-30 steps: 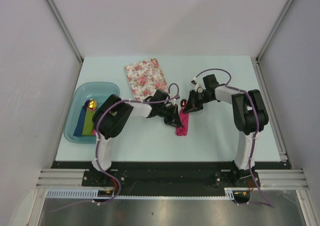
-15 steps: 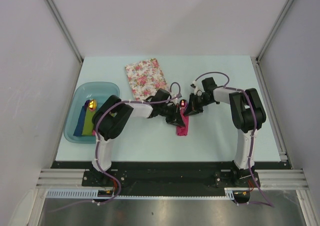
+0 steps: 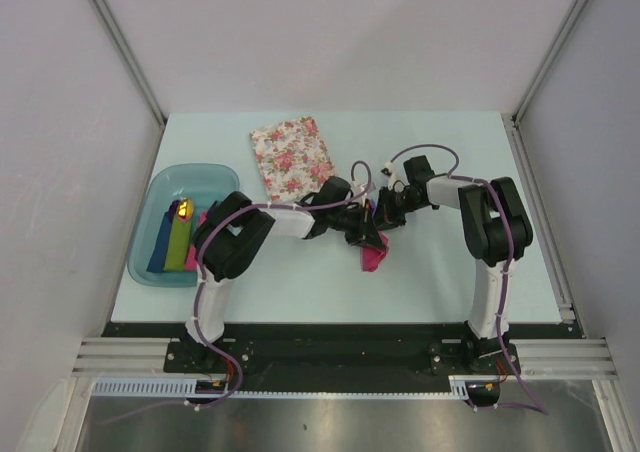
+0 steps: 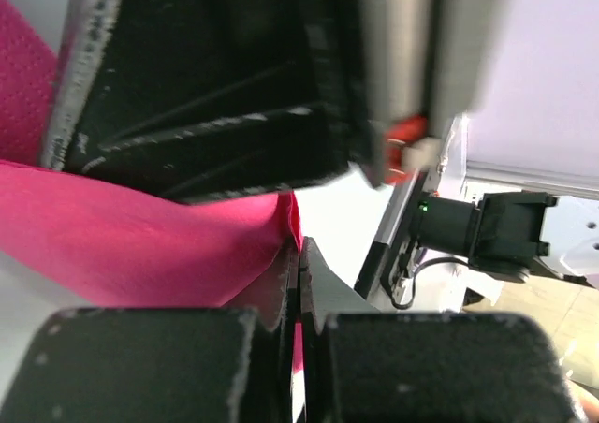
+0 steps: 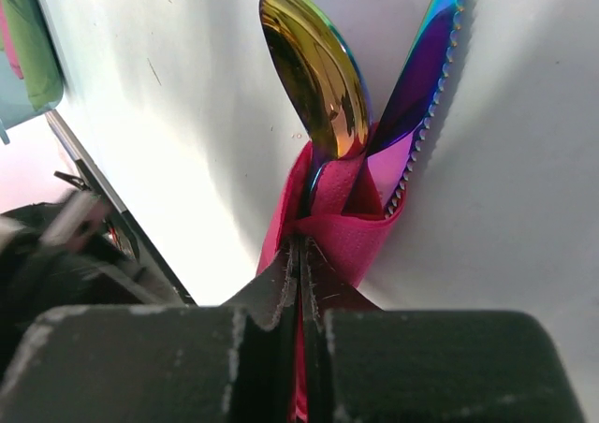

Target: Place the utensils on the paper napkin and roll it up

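Note:
The magenta paper napkin [image 3: 374,258] is bunched up mid-table between both arms. In the right wrist view it wraps the lower ends of the utensils: a spoon with a shiny gold-red bowl [image 5: 314,67] and a serrated purple knife [image 5: 421,77] stick out of the napkin [image 5: 351,231] side by side. My right gripper [image 5: 301,247] is shut on a fold of the napkin just below them. My left gripper [image 4: 299,251] is shut on another edge of the same napkin [image 4: 140,245], close against the right gripper's black body. From above the two grippers [image 3: 368,236] [image 3: 383,219] nearly touch.
A white floral napkin [image 3: 292,155] lies at the back, left of centre. A translucent blue bin [image 3: 215,177] at the left holds green and blue rolled napkins. Metal frame posts stand at the table's side edges.
My right gripper has closed onto the napkin. The left arm has shifted to the right, and the napkin has moved with it and bunched tighter around the utensils.

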Robot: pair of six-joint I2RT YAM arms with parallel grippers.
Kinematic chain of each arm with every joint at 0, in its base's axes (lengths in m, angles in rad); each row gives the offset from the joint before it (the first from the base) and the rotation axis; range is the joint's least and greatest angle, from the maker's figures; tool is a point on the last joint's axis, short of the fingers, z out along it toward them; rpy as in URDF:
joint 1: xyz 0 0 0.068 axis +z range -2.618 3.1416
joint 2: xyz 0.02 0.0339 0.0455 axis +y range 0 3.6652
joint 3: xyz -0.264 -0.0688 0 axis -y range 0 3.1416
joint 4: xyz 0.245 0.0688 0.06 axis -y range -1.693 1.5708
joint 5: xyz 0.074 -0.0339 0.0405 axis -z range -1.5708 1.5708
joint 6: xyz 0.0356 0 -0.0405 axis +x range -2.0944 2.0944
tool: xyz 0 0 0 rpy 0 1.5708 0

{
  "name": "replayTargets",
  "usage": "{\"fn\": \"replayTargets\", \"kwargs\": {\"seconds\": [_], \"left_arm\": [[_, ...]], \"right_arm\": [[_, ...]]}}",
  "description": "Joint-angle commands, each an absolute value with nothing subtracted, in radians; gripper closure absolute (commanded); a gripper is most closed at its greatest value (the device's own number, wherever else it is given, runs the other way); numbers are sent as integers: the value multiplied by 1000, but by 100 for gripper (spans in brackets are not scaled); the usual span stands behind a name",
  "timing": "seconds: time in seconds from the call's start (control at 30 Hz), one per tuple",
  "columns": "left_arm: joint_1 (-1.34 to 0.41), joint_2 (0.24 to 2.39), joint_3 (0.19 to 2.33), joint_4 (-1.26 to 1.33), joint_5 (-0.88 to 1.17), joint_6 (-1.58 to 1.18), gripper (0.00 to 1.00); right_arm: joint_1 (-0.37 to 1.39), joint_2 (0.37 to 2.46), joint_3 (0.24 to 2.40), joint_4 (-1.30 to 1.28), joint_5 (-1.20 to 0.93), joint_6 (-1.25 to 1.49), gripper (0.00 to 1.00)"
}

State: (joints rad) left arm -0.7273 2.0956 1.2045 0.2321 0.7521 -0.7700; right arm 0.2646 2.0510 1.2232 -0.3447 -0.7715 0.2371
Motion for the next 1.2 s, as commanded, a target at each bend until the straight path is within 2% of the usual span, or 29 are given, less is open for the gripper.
{"fn": "replayTargets", "kwargs": {"seconds": [0.0,0.2,0.27,0.33,0.43,0.47,0.6,0.7,0.8,0.83,0.97,1.17], "left_arm": [[-752,2138,1236,319,749,-799,100],[-746,2155,1192,281,745,-761,100],[-736,2152,1163,298,752,-765,96],[-730,2149,1121,333,772,-772,83],[-719,2151,1082,421,811,-820,64],[-718,2152,1066,443,819,-834,55],[-716,2161,1062,505,839,-867,40],[-713,2174,1063,555,851,-894,36],[-712,2177,1069,561,853,-899,31],[-712,2178,1074,554,853,-897,29],[-712,2175,1075,568,857,-900,28],[-712,2161,1071,581,857,-902,30]], "right_arm": [[275,2072,1178,-347,-614,202,100],[276,2063,1187,-354,-617,204,100],[276,2056,1190,-359,-618,201,100],[275,2048,1210,-376,-632,196,98],[253,2026,1258,-423,-678,195,89],[246,2020,1272,-436,-707,201,87],[178,1979,1331,-529,-779,193,72],[155,1950,1344,-584,-808,163,54],[150,1939,1321,-611,-827,146,43],[152,1937,1312,-606,-834,150,36],[176,1947,1272,-580,-828,167,33],[224,1989,1259,-592,-760,117,37]]}}
